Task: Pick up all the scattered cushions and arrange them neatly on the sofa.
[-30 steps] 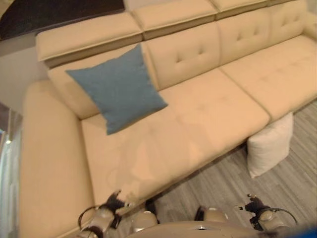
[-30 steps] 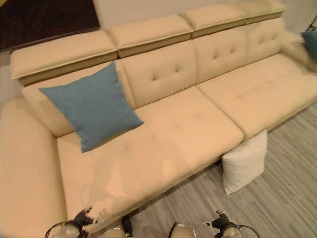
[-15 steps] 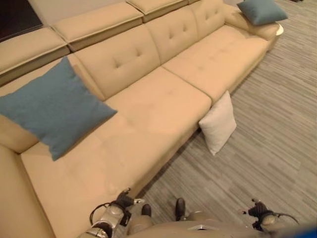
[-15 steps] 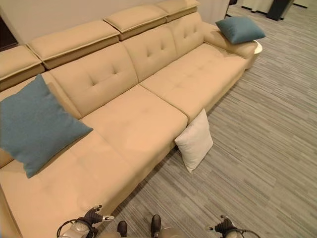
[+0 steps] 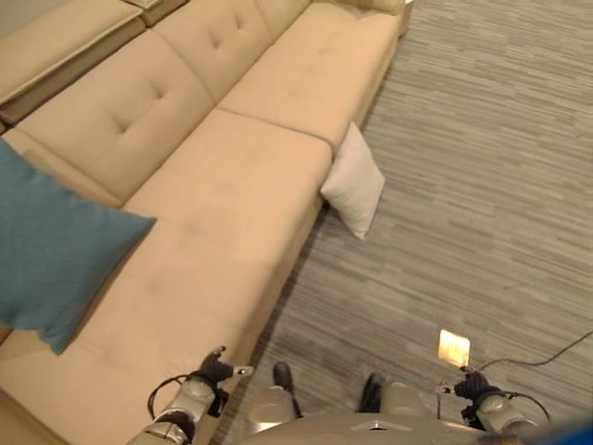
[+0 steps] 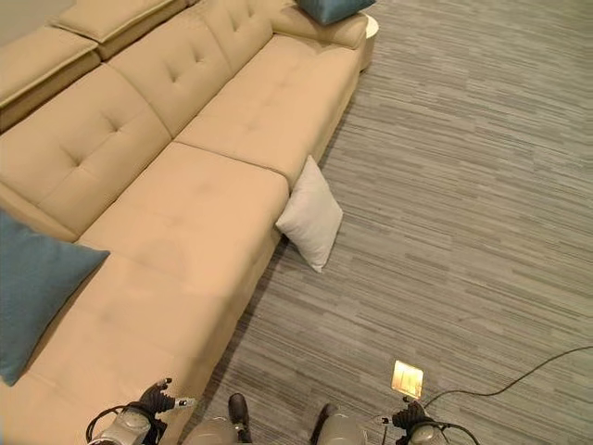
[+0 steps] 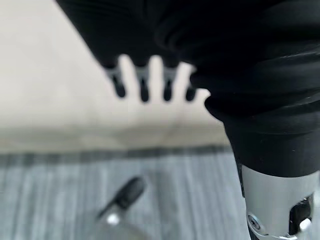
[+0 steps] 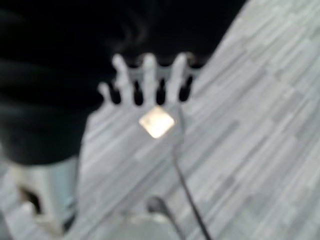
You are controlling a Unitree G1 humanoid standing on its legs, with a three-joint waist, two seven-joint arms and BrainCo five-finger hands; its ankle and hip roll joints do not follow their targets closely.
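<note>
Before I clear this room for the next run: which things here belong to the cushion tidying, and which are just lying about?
Job:
white cushion, on the floor leaning against the sofa front
blue cushion, on the seat
second blue cushion, on the far armrest
sofa

Lying about:
square floor plate

Grey plank floor [image 6: 482, 185] w/ bright square floor plate [image 6: 408, 379].

The blue cushion [image 5: 51, 250] is cut off at the frame's edge.
</note>
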